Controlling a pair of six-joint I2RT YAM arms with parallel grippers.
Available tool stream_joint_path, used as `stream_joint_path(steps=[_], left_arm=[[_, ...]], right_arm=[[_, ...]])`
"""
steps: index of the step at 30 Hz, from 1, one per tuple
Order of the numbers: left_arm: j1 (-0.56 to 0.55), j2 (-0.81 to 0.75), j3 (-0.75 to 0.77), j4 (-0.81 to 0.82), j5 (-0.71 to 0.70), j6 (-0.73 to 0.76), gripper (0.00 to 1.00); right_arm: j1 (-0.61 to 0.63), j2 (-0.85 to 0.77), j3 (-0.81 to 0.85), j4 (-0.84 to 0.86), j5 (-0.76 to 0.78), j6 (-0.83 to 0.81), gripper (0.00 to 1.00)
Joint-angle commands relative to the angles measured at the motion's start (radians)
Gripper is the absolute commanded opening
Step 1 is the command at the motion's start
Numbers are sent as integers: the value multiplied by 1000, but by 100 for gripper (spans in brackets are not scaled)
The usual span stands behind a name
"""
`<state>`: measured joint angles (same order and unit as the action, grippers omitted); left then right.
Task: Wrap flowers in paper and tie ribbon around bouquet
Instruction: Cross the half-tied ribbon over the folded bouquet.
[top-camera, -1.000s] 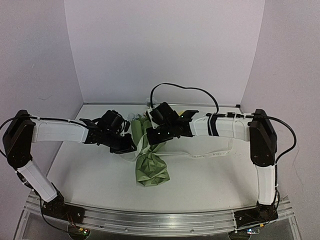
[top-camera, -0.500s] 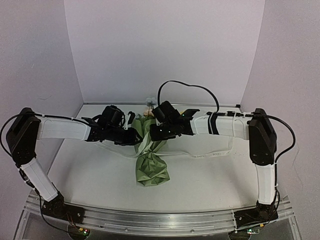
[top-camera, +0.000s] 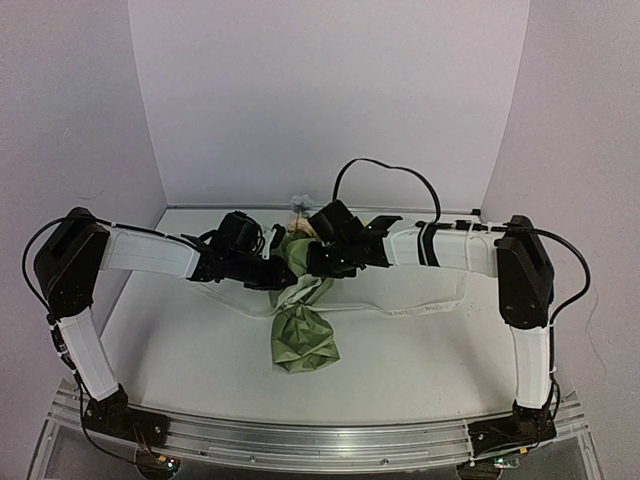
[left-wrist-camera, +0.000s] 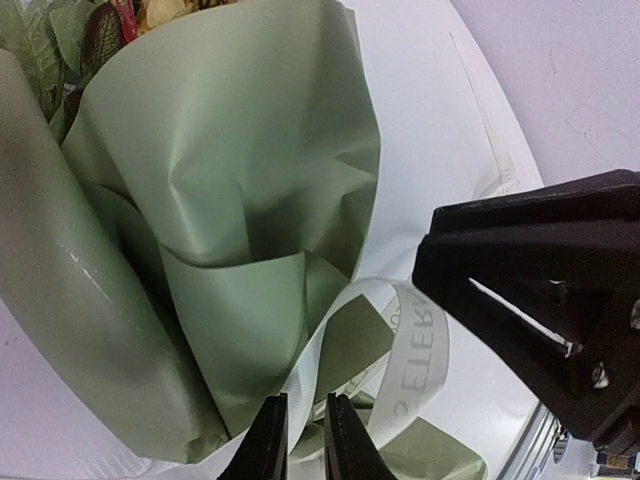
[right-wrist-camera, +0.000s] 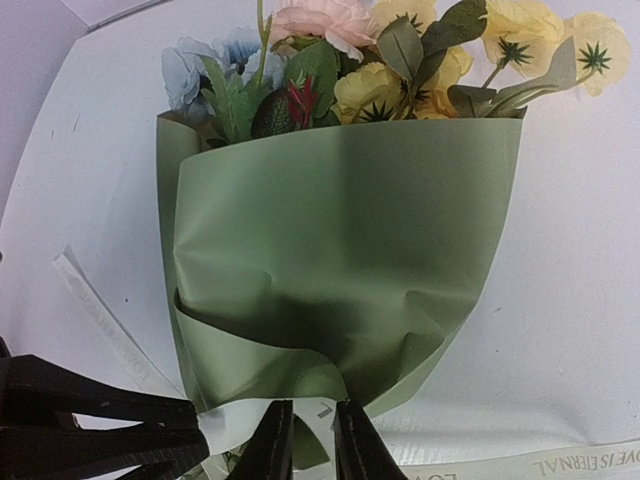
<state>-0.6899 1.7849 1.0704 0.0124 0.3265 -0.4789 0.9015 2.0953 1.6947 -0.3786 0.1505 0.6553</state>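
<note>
- Top external: white table (top-camera: 440, 355) carries everything; both arms reach in to its middle.
- Bouquet (top-camera: 300, 300) lies mid-table, blooms toward far wall, crumpled tail toward arm bases.
- Paper (right-wrist-camera: 350, 250): olive-green, matte, rolled into a cone w/ overlapping folds; flares wide at top, narrows to a waist by the grippers.
- Flowers (right-wrist-camera: 370, 85): yellow, pink & blue heads w/ green leaves stick out of cone's top.
- Ribbon (top-camera: 420, 310): cream w/ dark lettering, loops at cone's waist. One end trails across table to the right, another strip lies off to the left.
- Left gripper (left-wrist-camera: 306, 445): at the waist from the left. Tips nearly together w/ a narrow gap, and ribbon runs into that gap. Can't tell if pinched.
- Right gripper (right-wrist-camera: 312, 440): at the waist from the right, just beside left gripper. Tips a slit apart, ribbon at the slit. Can't tell if it grips.
</note>
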Motion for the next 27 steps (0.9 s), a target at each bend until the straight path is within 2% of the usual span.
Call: stream_joint_path(steps=[1, 5, 7, 12, 18, 22, 27], left_arm=[[4, 21, 48, 48, 28, -3, 14], [4, 25, 58, 37, 23, -3, 13], [4, 24, 59, 35, 22, -3, 13], [4, 29, 62, 34, 27, -1, 12], [5, 36, 68, 35, 35, -3, 12], [4, 39, 70, 35, 35, -4, 12], [7, 33, 75, 27, 32, -4, 12]], right_arm=[[-4, -5, 16, -11, 16, 4, 29], [-8, -43, -21, -20, -7, -28, 45], [-16, -50, -38, -21, -47, -34, 48], [-21, -50, -59, -25, -137, -42, 49], [-20, -69, -79, -25, -163, -46, 48], [-20, -75, -75, -25, -188, -42, 38], [-21, -68, -61, -29, -186, -44, 11]])
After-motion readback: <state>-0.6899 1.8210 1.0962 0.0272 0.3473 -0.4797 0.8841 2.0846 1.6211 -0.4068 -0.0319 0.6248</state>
